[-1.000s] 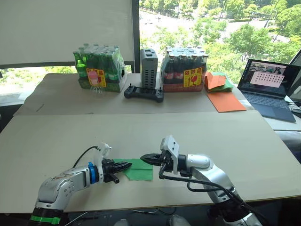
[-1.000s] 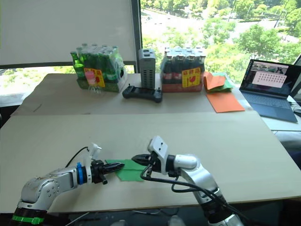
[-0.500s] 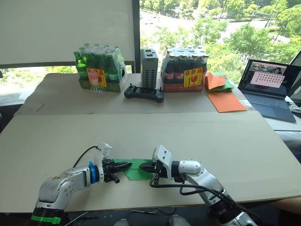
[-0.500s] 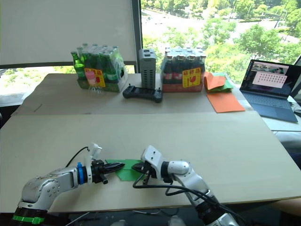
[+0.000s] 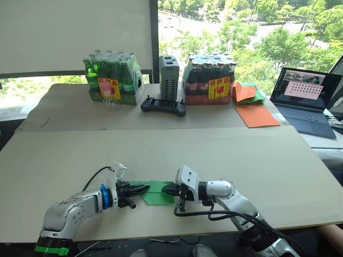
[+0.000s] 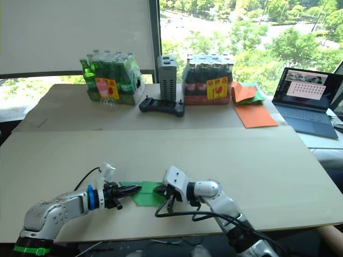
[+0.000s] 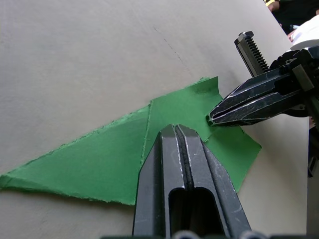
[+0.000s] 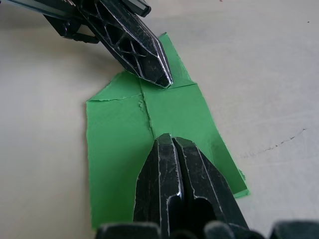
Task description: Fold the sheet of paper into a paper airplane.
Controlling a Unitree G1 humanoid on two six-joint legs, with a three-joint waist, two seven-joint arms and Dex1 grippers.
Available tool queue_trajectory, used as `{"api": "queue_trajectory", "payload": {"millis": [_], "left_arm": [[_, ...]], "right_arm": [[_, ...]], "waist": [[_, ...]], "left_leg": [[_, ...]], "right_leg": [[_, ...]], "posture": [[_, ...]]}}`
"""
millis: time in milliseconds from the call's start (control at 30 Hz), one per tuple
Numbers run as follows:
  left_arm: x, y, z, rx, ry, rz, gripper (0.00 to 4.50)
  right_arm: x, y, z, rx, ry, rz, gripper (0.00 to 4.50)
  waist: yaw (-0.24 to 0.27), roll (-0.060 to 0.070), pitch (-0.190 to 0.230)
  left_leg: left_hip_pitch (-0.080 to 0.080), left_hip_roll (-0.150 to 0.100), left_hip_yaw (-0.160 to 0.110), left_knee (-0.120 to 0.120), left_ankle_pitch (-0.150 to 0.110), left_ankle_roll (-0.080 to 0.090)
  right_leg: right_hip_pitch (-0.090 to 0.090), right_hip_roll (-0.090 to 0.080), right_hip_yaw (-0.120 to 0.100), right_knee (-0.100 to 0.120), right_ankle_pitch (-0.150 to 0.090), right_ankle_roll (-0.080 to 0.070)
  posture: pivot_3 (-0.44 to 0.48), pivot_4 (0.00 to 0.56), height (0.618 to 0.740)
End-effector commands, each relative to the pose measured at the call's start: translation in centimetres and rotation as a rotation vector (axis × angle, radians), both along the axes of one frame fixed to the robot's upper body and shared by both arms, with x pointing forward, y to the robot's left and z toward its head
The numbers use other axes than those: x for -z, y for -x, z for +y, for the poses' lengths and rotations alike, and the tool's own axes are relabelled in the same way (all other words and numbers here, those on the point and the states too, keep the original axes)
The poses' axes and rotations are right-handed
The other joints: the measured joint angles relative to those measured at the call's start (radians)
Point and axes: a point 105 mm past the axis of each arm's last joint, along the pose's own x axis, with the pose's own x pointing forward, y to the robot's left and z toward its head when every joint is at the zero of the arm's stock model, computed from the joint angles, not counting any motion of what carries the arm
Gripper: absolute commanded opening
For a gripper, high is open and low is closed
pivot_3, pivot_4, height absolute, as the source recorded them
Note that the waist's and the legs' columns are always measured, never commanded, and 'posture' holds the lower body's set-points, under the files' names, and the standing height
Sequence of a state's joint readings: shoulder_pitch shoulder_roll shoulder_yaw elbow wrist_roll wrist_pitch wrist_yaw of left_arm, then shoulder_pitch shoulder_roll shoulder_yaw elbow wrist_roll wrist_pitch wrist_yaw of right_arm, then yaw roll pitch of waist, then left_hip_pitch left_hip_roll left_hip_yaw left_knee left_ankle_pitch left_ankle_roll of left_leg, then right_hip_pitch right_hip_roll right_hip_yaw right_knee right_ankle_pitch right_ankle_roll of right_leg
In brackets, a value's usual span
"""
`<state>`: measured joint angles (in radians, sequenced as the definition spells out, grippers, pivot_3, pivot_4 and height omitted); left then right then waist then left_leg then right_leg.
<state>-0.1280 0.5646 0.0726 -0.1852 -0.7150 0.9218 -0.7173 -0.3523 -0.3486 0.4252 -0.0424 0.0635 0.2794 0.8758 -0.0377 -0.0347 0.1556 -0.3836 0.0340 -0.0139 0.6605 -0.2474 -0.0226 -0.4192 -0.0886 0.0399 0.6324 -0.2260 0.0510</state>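
Both grippers, left [image 5: 140, 188] and right [image 5: 170, 189], press closed tips onto the half-folded sheet of paper [image 5: 154, 193] near the table's [image 5: 225, 155] front edge; uneven pressure could skew or tear its ragged creases.

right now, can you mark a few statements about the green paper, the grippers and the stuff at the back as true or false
1. Both grippers, left gripper and right gripper, rest shut on the sheet of paper. True.
2. The paper is lifted off the table. False: it lies flat.
3. The laptop is closed. False: its lid is open and the screen lit.
4. A black controller lies in front of the grey box. True.
5. The paper is orange. False: it is green.
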Motion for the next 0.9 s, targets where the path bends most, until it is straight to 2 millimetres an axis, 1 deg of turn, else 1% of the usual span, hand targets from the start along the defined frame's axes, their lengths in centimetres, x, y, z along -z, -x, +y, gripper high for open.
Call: {"api": "queue_trajectory", "payload": {"millis": [33, 300, 433, 633, 733, 900], "left_arm": [[1.3, 0.1, 1.0, -0.046, -0.05, 0.049, 0.0], [1.2, 0.0, 1.0, -0.045, -0.048, 0.047, 0.0], [1.1, 0.0, 1.1, -0.046, -0.049, 0.046, 0.0], [1.1, 0.0, 1.2, -0.047, -0.052, 0.047, 0.0], [1.1, 0.0, 1.2, -0.046, -0.052, 0.048, 0.0], [1.0, 0.0, 1.1, -0.045, -0.052, 0.047, 0.0]], "right_arm": [[0.5, 0.2, -0.7, 0.0, 0.023, 0.009, 0.03], [0.6, 0.0, -1.0, -0.003, 0.037, 0.003, 0.03], [1.0, 0.1, -1.4, -0.005, 0.057, 0.006, 0.03], [1.2, 0.0, -1.8, -0.007, 0.067, 0.006, 0.03], [1.1, 0.0, -1.5, -0.016, 0.064, 0.003, 0.03], [0.9, 0.3, -0.4, -0.057, 0.057, -0.008, 0.03]], "waist": [[0.0, 0.0, 0.0], [0.0, 0.0, 0.0], [0.0, 0.0, 0.0], [0.0, 0.0, 0.0], [0.0, 0.0, 0.0], [-0.003, 0.0, 0.0]], "left_leg": [[0.0, 0.0, 0.0, 0.0, 0.0, 0.0], [0.0, 0.0, 0.0, 0.0, 0.0, 0.0], [0.0, 0.0, 0.0, 0.0, 0.0, 0.0], [0.0, 0.0, 0.0, 0.0, 0.0, 0.0], [0.0, 0.0, 0.0, 0.0, 0.0, 0.0], [0.001, 0.0, 0.0, 0.0, 0.0, 0.0]], "right_leg": [[0.0, 0.0, 0.0, 0.0, 0.0, 0.0], [0.0, 0.0, 0.0, 0.0, 0.0, 0.0], [0.0, 0.0, 0.0, 0.0, 0.0, 0.0], [0.0, 0.0, 0.0, 0.0, 0.0, 0.0], [0.0, 0.0, 0.0, 0.0, 0.0, 0.0], [0.001, 0.0, 0.0, 0.0, 0.0, 0.0]], "posture": [[0.0, 0.15, 0.727], [0.0, 0.15, 0.727], [0.0, 0.15, 0.727], [0.0, 0.15, 0.727], [0.0, 0.15, 0.727], [0.0, 0.15, 0.727]]}}
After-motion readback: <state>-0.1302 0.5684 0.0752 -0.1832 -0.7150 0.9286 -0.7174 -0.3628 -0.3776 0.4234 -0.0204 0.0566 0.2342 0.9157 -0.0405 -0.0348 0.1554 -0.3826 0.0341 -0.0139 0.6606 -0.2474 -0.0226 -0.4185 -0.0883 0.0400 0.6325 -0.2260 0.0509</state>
